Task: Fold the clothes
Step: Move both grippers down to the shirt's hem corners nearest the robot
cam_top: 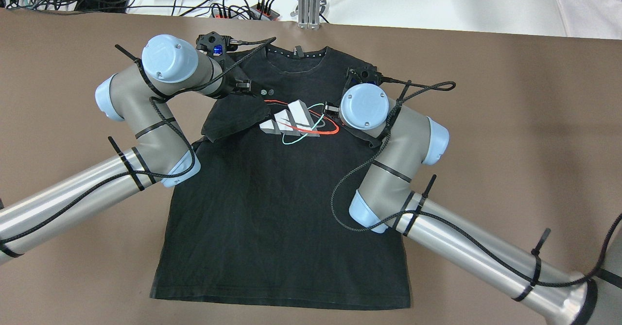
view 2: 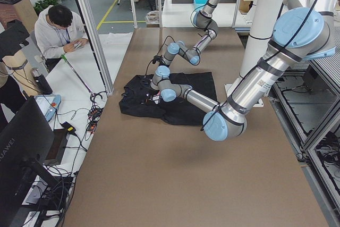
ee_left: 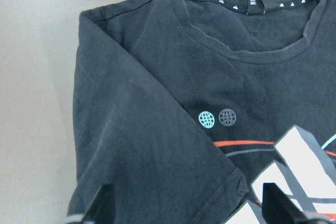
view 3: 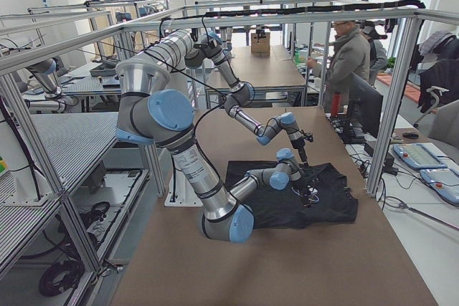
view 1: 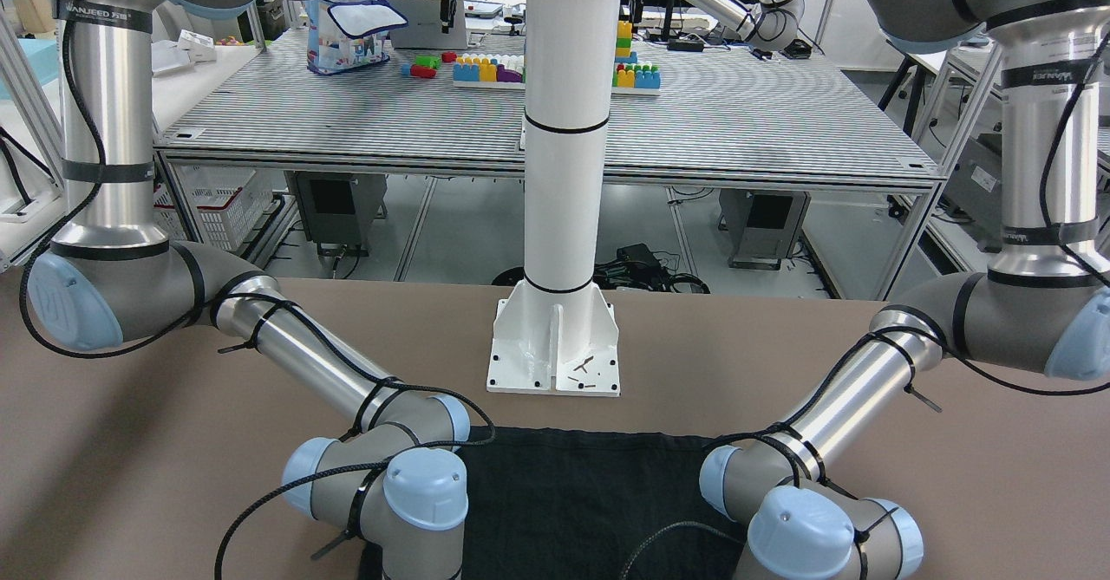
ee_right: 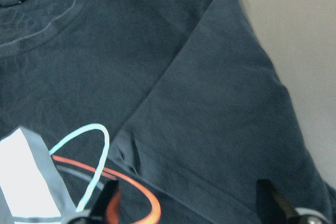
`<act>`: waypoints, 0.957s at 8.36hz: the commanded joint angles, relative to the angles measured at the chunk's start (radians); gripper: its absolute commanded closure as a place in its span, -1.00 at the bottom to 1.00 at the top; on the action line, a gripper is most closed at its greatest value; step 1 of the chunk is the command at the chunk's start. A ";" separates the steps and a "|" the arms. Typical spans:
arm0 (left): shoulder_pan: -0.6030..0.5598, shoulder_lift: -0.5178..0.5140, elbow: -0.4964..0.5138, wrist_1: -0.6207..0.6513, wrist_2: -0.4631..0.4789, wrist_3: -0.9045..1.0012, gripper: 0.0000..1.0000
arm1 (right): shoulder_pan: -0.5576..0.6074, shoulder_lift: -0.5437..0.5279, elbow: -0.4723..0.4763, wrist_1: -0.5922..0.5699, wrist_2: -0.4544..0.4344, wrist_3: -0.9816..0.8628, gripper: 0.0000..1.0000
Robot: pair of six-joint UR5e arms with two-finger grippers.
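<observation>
Overhead exterior view: the black T-shirt (cam_top: pixel 272 208) lies flat, print side up, in the middle of the brown tabletop (cam_top: pixel 510 145). Its collar (cam_top: pixel 296 55) points away from the robot and its hem (cam_top: pixel 282 300) lies nearest it. The left sleeve (cam_top: pixel 233 116) and right sleeve (ee_right: pixel 220 108), named by the robot's sides, are each turned inward over the chest. They meet the edges of the printed logo (cam_top: pixel 296 123), which narrows the body, judged a preparation for the lengthwise folds yet to come.

The left gripper (ee_left: pixel 189 205) hangs just above the folded left sleeve. Its fingers (ee_left: pixel 102 203) are spread wide with only flat cloth between them, so it holds nothing. The right gripper (ee_right: pixel 191 203) is likewise wide apart and empty over the right sleeve.

The left arm (cam_top: pixel 146 116) and right arm (cam_top: pixel 403 140) reach in from the near corners in mirror image. Their elbows are bent outward and their wrists are turned down over the shoulders of the shirt.

The white pole base (view 1: pixel 555 346) stands on the tabletop just beyond the hem, apart from the cloth.
</observation>
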State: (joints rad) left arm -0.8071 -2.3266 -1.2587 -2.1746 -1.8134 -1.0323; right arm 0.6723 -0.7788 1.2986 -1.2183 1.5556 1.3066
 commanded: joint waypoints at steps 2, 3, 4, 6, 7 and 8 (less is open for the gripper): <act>0.092 0.270 -0.386 0.002 0.034 -0.159 -1.00 | -0.138 -0.277 0.450 -0.139 -0.009 0.031 -0.89; 0.158 0.383 -0.513 0.002 0.086 -0.216 -1.00 | -0.195 -0.380 0.585 -0.151 -0.043 0.074 -0.89; 0.230 0.491 -0.616 0.002 0.148 -0.242 -1.00 | -0.267 -0.448 0.667 -0.152 -0.118 0.077 -0.90; 0.363 0.683 -0.764 0.013 0.242 -0.288 -1.00 | -0.379 -0.540 0.721 -0.153 -0.199 0.126 -0.90; 0.426 0.754 -0.809 0.016 0.274 -0.319 -1.00 | -0.416 -0.594 0.757 -0.153 -0.209 0.132 -0.90; 0.493 0.807 -0.833 0.016 0.308 -0.349 -1.00 | -0.454 -0.666 0.818 -0.152 -0.212 0.143 -0.90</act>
State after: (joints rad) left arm -0.4362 -1.6446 -2.0152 -2.1621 -1.5725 -1.3270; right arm 0.2960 -1.3279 2.0255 -1.3705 1.3671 1.4250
